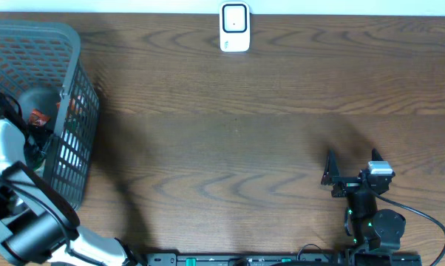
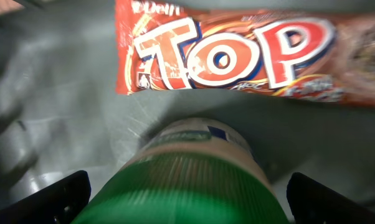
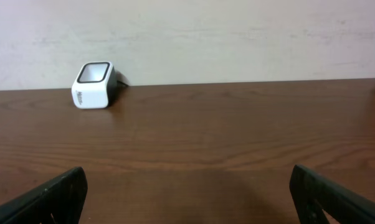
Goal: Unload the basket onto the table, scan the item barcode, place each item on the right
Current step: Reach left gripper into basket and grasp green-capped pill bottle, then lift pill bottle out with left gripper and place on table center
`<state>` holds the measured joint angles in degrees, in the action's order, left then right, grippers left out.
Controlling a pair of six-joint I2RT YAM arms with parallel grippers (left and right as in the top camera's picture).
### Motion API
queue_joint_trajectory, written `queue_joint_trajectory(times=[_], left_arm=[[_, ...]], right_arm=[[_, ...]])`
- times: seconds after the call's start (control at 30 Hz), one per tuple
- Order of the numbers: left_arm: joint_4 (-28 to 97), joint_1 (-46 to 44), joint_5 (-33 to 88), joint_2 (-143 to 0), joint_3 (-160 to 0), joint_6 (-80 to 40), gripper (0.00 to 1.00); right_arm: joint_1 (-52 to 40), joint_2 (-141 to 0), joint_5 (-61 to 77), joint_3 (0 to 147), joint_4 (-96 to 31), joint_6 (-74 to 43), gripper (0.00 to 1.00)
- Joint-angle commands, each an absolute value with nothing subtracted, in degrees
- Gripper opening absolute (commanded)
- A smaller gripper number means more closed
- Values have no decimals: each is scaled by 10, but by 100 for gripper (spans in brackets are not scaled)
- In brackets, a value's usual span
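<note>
Two items lie in the grey mesh basket [image 1: 82, 118], which stands at the 9 o'clock edge of the tabletop [image 1: 230, 148]. The left claw [image 2: 187, 186] is down inside the basket with its jaws spread fully wide and nothing held. In its own view a green ribbed container [image 2: 194, 193] sits right between the jaws, long axis running 6 to 12 o'clock with its cream end toward 12. The fingers flank it at 9 and 3, so they stand across its narrow width. Just past it at 12 o'clock lies a red TOP snack packet [image 2: 237, 56], its long axis running 9 to 3. Which of the two is meant for scanning I cannot tell, but the container looks like the likelier pick.

The right claw [image 1: 328, 171] hovers at about 3 o'clock above the tabletop, fully open and empty, well apart from the basket. The white scanner [image 1: 235, 28] stands at 12 o'clock by the far edge, so the right arm is plainly the nearer one
</note>
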<state>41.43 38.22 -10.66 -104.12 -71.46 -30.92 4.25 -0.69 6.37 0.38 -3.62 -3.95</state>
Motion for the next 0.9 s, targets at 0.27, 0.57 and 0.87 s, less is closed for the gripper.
queue_joint_trajectory(times=[0.27,0.57,0.87], left_arm=[[410,404,-114,-1074,-712,-312,67],[415,410,-77,-1011,-712,-311,62],[419,410,21,-782,-713,-281,63]], right_arm=[[40,-4,63,3,-39,-47,99],[40,-4,63,3,-39,-47,99],[40,-4,63,3,-39,-47,99]])
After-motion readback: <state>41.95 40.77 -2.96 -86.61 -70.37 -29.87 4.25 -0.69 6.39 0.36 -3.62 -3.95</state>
